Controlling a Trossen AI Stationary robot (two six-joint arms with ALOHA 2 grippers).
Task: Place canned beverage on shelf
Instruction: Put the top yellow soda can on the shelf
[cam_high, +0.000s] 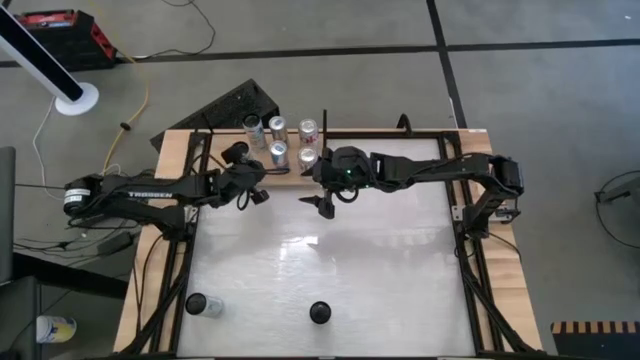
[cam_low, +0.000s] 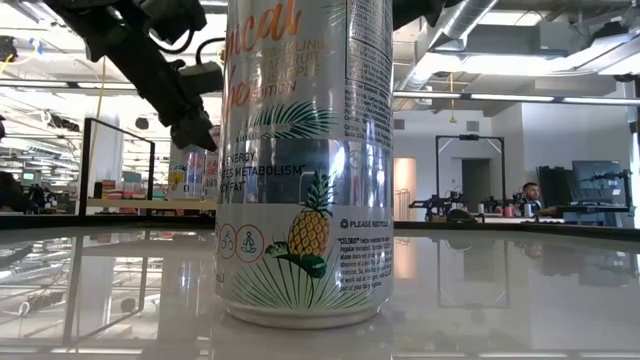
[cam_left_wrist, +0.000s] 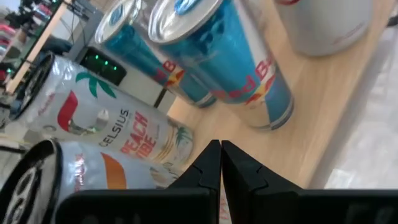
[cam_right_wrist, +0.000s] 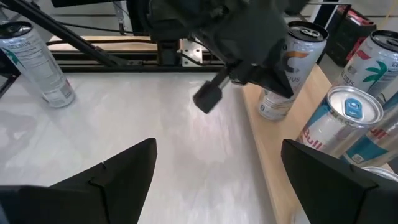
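Left gripper (cam_high: 258, 196), fingers pressed together and empty, hovers at the shelf (cam_high: 225, 180) edge. Right gripper (cam_high: 325, 202), spread wide, sits just beside it. Shelved cans (cam_high: 279, 154) stand just beyond (six visible).

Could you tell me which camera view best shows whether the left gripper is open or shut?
The left wrist view: the left gripper has its fingers pressed together, empty, near the shelf. High view shows it small; low view, dark and unclear.
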